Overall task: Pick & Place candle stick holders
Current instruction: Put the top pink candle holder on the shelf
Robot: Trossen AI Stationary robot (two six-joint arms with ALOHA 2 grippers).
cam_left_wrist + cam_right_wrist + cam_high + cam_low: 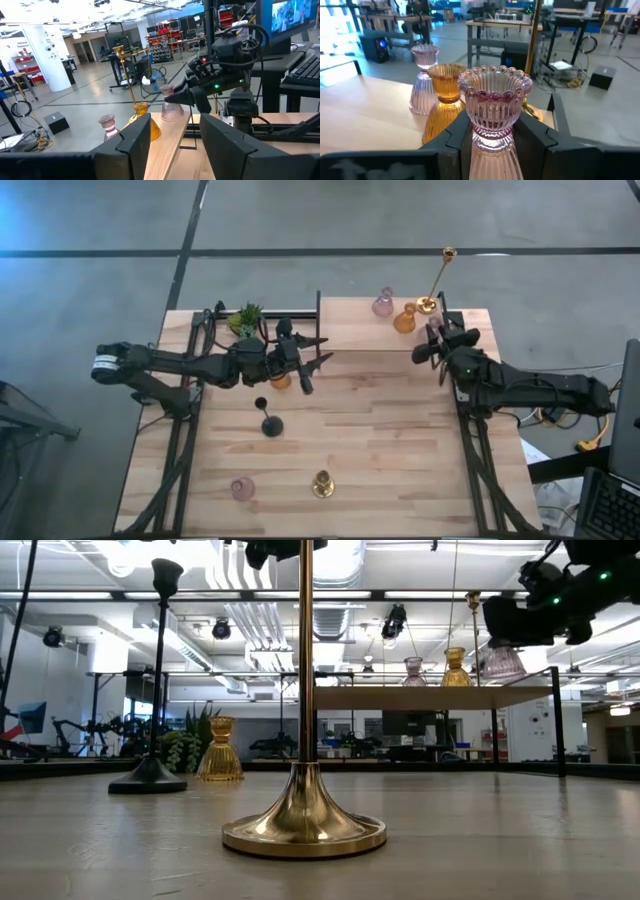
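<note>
My right gripper (432, 343) is shut on a pink glass holder (492, 107) at the right end of the raised wooden shelf (350, 330). On the shelf stand a pink holder (383, 303), an amber holder (404, 320) and a tall gold one (437, 280). My left gripper (313, 362) is open and empty above the table's middle left, beside an amber holder (280, 380). On the table below stand a black stemmed holder (270, 423), a pink holder (243, 488) and a gold holder (322, 483). My right gripper pinches the pink holder's narrow neck (491, 134), just under its beaded cup, between its two fingers (459, 136). The fingers come about level from the table's right side. The holder stands upright, clear of the table (500, 660); whether its base touches the shelf I cannot tell.
A small green plant (245, 318) stands at the far left behind the left arm. The shelf's black posts (318, 315) rise at its ends. Bare wood lies between the black holder and the table's right edge (400, 440).
</note>
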